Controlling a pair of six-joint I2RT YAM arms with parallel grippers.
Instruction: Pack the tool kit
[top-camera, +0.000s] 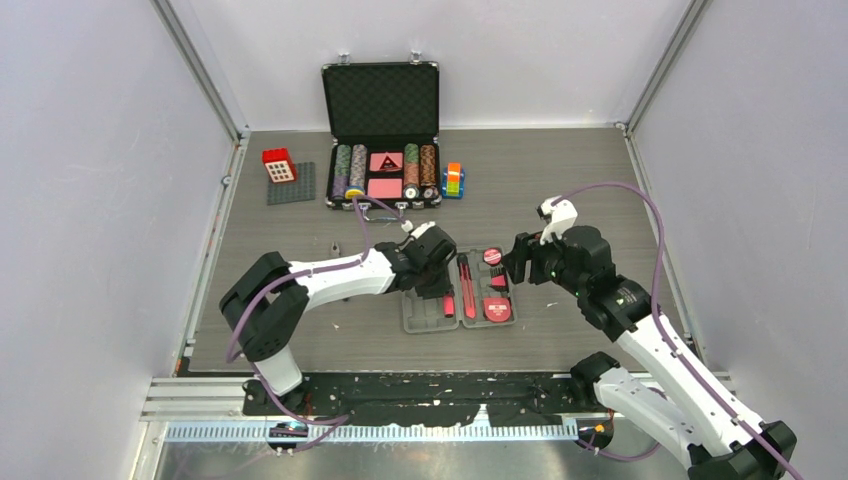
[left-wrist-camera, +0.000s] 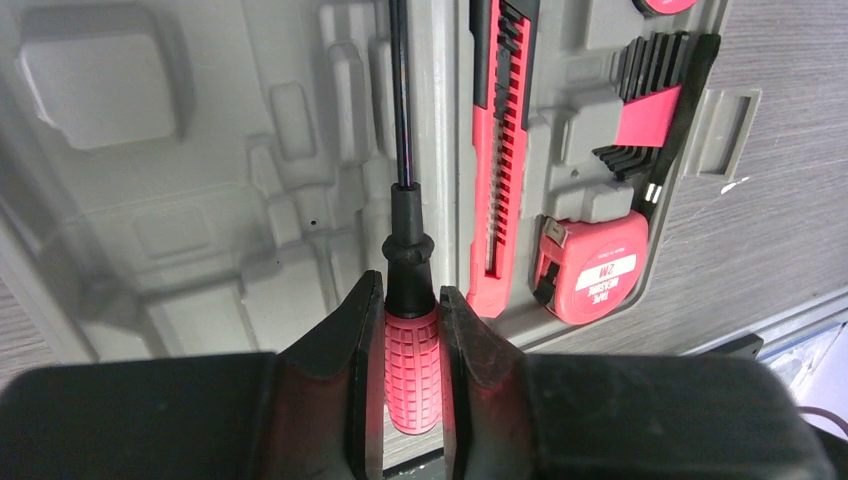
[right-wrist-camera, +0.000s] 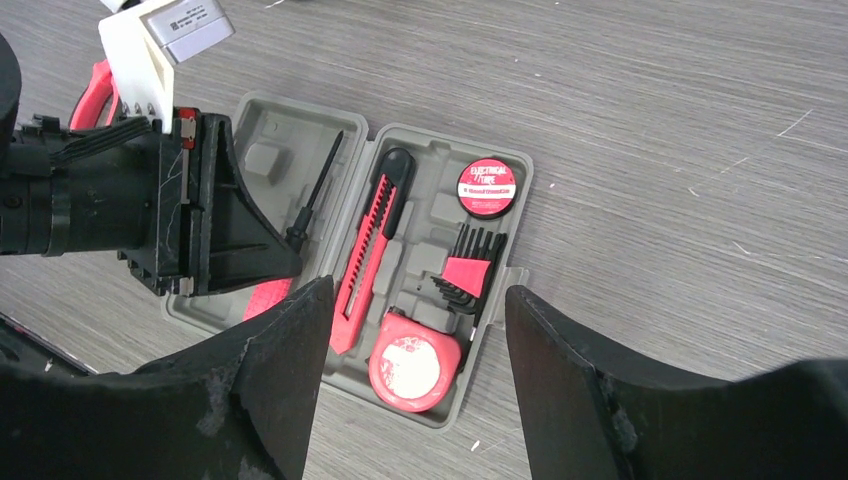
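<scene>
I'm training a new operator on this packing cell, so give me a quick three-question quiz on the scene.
1. True or false: the right gripper holds the tape measure.
2. Which tool does the left gripper clamp? A) hammer B) screwdriver C) wrench
3. Name the round item above the hex keys in the tool kit, right wrist view.
Key: 1 false; 2 B; 3 electrical tape.
</scene>
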